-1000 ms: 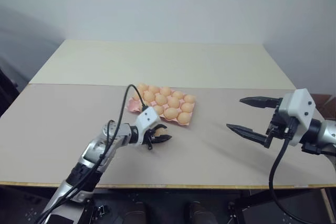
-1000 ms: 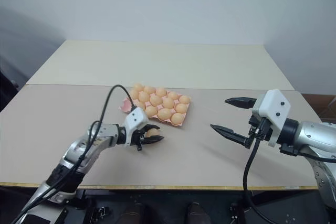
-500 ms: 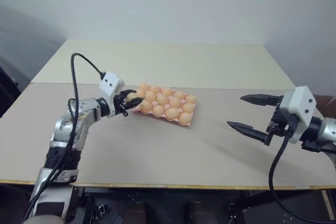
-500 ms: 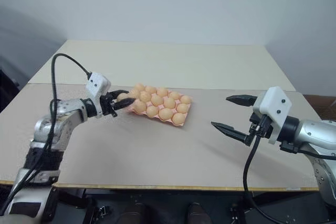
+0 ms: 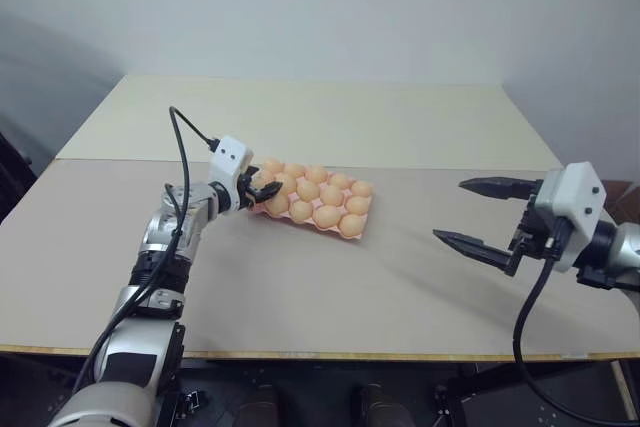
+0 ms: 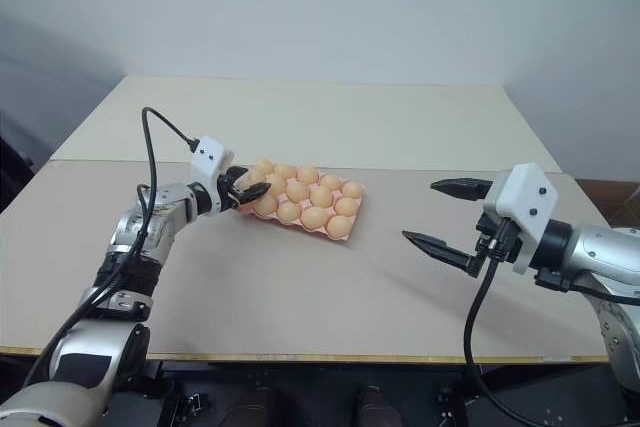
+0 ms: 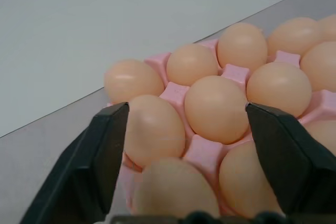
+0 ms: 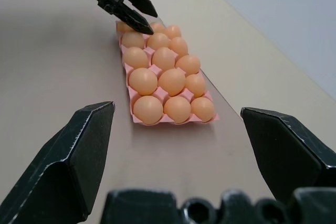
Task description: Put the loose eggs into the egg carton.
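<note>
Left gripper, fingers spread (nothing held), hovers at egg carton corner; right gripper open, well apart.

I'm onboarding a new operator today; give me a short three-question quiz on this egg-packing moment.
1. True or false: the left gripper is at the near-left corner of the flat pink moulded egg carton, fingers spread.
2. Which gripper hangs open over bare table, apart from the carton? A) left B) right C) both
3. Fill in: every cup visible in the carton holds a pale orange ____.

Key
1. True: the left wrist view shows its two black fingers apart, with seated pale orange-tan eggs between them.
2. B: the right gripper is well to the carton's right.
3. egg.
</note>
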`<action>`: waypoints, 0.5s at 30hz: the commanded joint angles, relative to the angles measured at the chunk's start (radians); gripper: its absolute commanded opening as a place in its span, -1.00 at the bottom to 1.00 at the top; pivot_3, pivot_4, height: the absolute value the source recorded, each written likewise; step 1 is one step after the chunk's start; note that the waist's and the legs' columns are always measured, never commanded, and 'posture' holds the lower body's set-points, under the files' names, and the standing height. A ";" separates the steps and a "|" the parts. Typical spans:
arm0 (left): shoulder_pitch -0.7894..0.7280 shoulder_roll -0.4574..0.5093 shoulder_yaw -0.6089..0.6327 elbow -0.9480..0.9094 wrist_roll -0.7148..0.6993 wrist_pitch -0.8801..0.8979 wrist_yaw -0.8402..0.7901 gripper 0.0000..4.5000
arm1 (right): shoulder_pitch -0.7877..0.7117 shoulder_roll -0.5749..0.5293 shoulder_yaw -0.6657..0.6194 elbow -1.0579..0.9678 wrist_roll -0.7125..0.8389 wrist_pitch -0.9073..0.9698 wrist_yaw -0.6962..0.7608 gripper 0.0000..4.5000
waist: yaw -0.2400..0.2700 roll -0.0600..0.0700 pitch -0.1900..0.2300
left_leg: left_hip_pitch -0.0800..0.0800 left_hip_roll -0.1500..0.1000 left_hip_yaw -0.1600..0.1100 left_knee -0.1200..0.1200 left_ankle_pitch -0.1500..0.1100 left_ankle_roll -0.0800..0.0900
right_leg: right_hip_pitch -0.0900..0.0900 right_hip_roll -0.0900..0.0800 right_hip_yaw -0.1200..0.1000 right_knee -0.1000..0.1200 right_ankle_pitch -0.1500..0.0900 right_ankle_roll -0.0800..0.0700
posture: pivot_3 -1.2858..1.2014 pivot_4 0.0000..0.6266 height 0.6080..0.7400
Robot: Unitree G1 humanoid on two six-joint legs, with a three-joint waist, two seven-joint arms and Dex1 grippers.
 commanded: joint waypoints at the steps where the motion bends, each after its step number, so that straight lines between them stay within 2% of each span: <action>1: 0.015 0.031 0.020 -0.083 -0.004 -0.005 -0.007 0.99 | -0.003 -0.016 -0.043 -0.022 0.012 0.001 -0.005 0.99 | -0.001 0.000 0.000 | 0.000 0.000 0.000 0.000 0.000 0.000 | 0.000 0.000 0.000 0.000 0.000 0.000 | 0.03 -0.52 1.00; 10: 0.100 0.177 0.125 -0.284 -0.067 -0.016 -0.074 0.99 | -0.021 -0.020 -0.037 0.004 0.016 -0.003 0.007 0.99 | -0.002 0.000 0.000 | 0.000 0.000 0.000 0.000 0.000 0.000 | 0.000 0.000 0.000 0.000 0.000 0.000 | 0.03 -0.52 1.00; 15: 0.256 0.329 0.237 -0.433 -0.141 0.010 -0.178 0.99 | -0.028 -0.023 -0.034 0.029 0.018 -0.009 0.022 0.99 | -0.006 0.000 0.000 | 0.000 0.001 0.001 0.000 0.000 0.000 | -0.001 0.000 0.000 0.000 0.000 0.000 | 0.03 -0.52 1.00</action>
